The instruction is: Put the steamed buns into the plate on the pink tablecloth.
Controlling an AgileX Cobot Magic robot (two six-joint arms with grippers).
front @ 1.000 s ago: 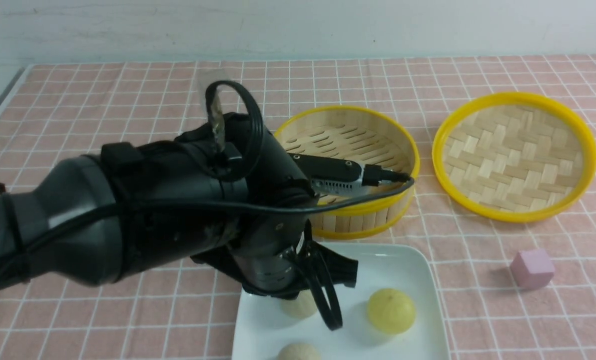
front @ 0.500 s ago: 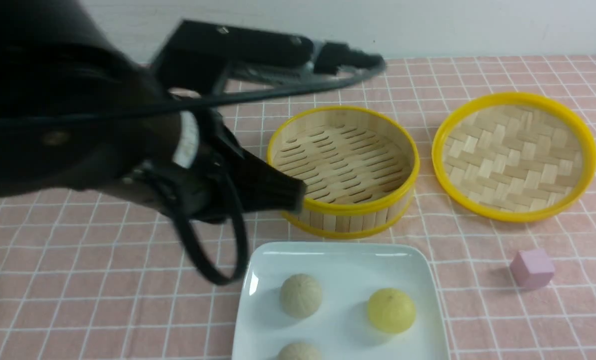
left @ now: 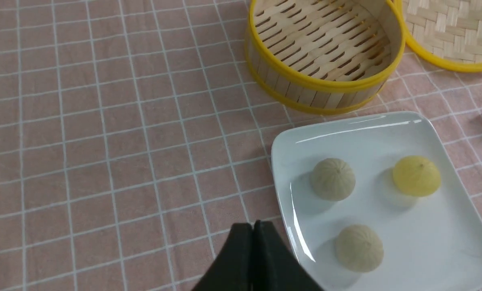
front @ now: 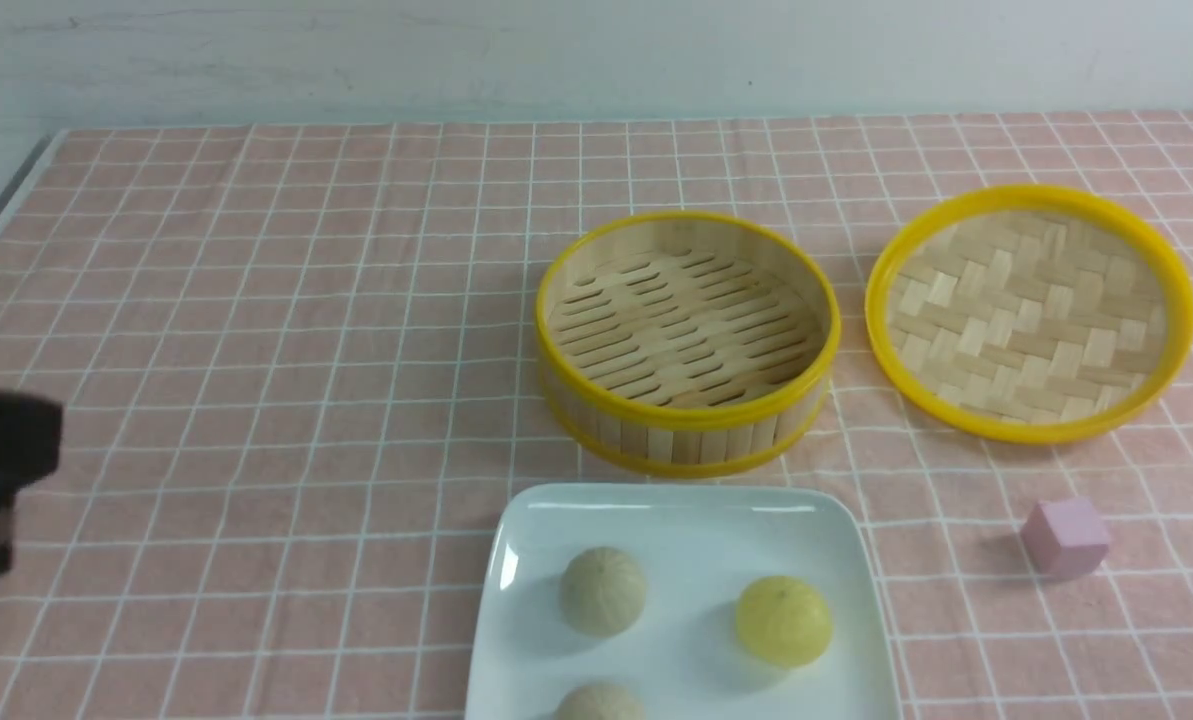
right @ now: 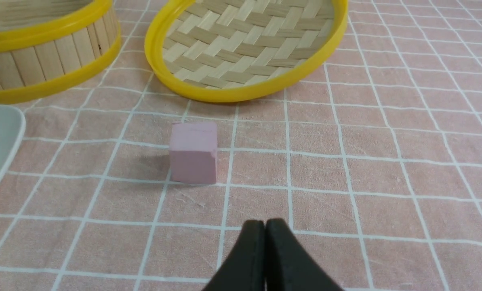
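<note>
A: What fills the scene?

B: A pink tablecloth (front: 256, 300) with thin white grid lines covers the whole table. Toward the far side sit a round bamboo steamer (front: 688, 340), nothing inside it, and to its right its woven lid (front: 1031, 310), lying flat.

A: And the plate?

B: The white square plate (front: 686, 520) rests on the cloth at the near edge, just in front of the steamer. All three buns lie on it, apart from one another: a beige bun (front: 603, 590) to the left, a yellow bun (front: 784, 621) to the right, and a second beige bun (left: 358, 247) nearest the robot, cut off by the front view's lower edge.

A: Anything else?

B: A small pink cube (front: 1064, 537) on the cloth, right of the plate.

A: The grippers?

B: The left gripper (left: 253, 227) is closed and holds nothing, high above the cloth well to the plate's left. The right gripper (right: 264, 226) shows fingers pressed together, also holding nothing, near the cube.

A: So how far along?

B: By my reading, the job looks finished; no bun remains off the plate.
</note>
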